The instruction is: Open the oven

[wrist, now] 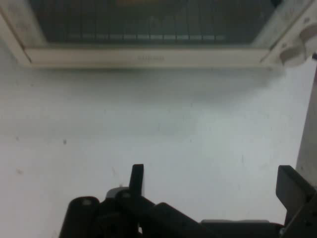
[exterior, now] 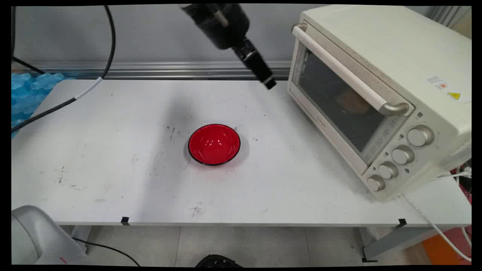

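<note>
My gripper (exterior: 268, 82) hangs in the air over the back middle of the white table (exterior: 113, 169), tilted down and to the right, close to the left end of a cream toaster oven (exterior: 376, 94). In the hand view the gripper (wrist: 213, 171) is open and holds nothing, and its fingers (wrist: 136, 179) stand wide apart over bare table. The oven's door (wrist: 148, 29) is closed and fills the top of that view. Through the glass something brownish (exterior: 352, 101) shows dimly. An empty red bowl (exterior: 214, 144) sits at mid-table, well below and left of the gripper.
The oven has a long handle (exterior: 350, 75) across its door and several knobs (exterior: 403, 154) at its near end. A white power cord (exterior: 440, 229) trails off the table's right front. Black cables (exterior: 56, 105) cross the left side, beside blue bubble wrap (exterior: 26, 94).
</note>
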